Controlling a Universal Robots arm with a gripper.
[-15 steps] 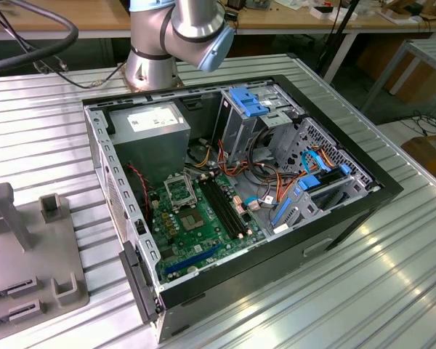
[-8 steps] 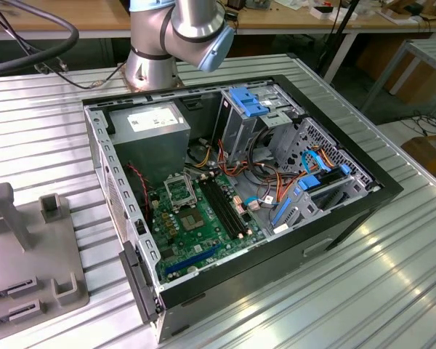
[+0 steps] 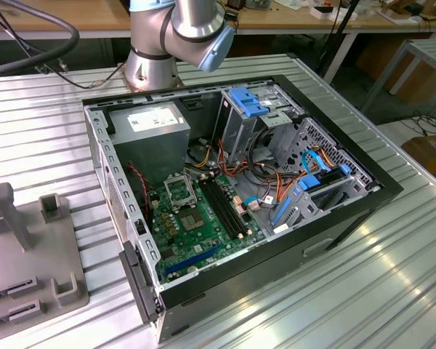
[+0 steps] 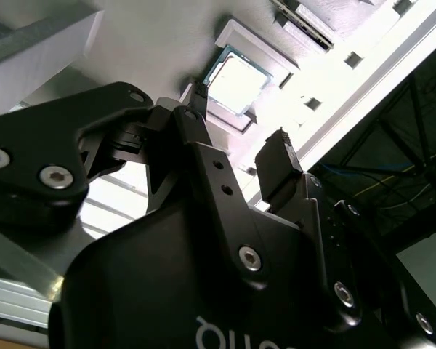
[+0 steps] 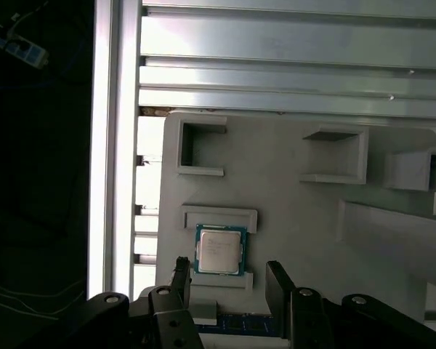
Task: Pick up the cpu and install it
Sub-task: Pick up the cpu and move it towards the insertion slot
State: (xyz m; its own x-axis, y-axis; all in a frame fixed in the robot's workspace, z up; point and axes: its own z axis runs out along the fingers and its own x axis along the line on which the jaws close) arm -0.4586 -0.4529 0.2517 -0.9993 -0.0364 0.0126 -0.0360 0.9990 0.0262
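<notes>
A: Where is the cpu [image 5: 220,249]?
B: Lying flat, pale metal top up, in a shallow framed recess of the grey fixture plate [image 5: 298,218] — both wrist views show it there.
A: And the gripper [image 5: 227,266]?
B: Half open, holding nothing. In the first wrist view its two black fingers [image 5: 180,270] stand one to each side of the chip, not closed on it.
A: The computer?
B: In the exterior view the open computer case [image 3: 349,211] lies on the ribbed aluminium table [image 3: 392,283], motherboard [image 3: 203,233] facing up, its silver-framed socket [image 3: 180,192] near the power supply [image 3: 149,127] — the grey plate sits at the exterior view's left of the case.
</notes>
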